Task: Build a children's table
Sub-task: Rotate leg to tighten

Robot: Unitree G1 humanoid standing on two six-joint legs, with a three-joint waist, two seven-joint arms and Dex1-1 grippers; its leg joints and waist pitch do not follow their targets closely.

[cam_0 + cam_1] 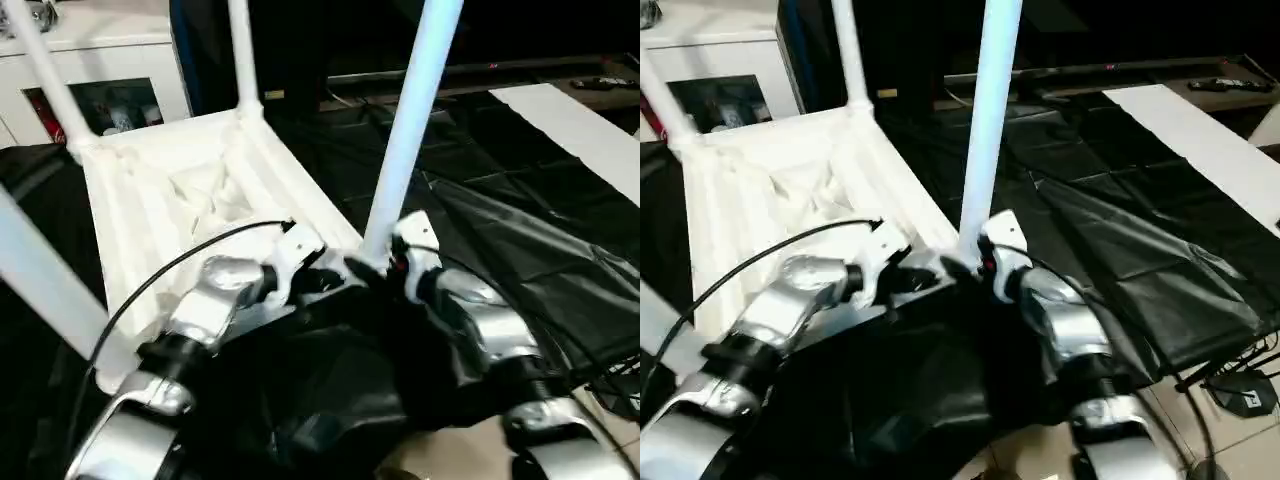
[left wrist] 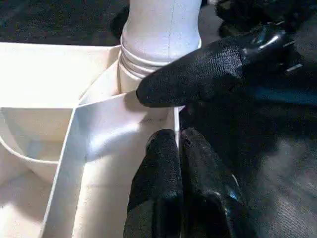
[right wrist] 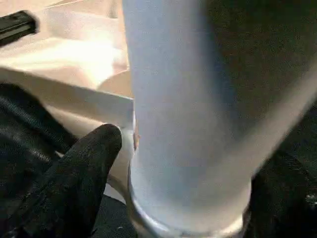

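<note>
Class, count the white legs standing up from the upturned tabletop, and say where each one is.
4: near-right leg between the pincers, near-left leg, far-left leg, far-right leg, each at a corner of the tabletop.

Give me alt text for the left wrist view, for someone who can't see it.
The left gripper, its two black fingers shut on the thin white edge of the upside-down tabletop, sits beside a corner socket holding a white leg. A black finger of the right gripper touches the base of that leg.

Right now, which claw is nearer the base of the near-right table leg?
Right. The right claw is at the leg base, one finger against it. The left claw is shut on the tabletop rim beside that socket.
</note>
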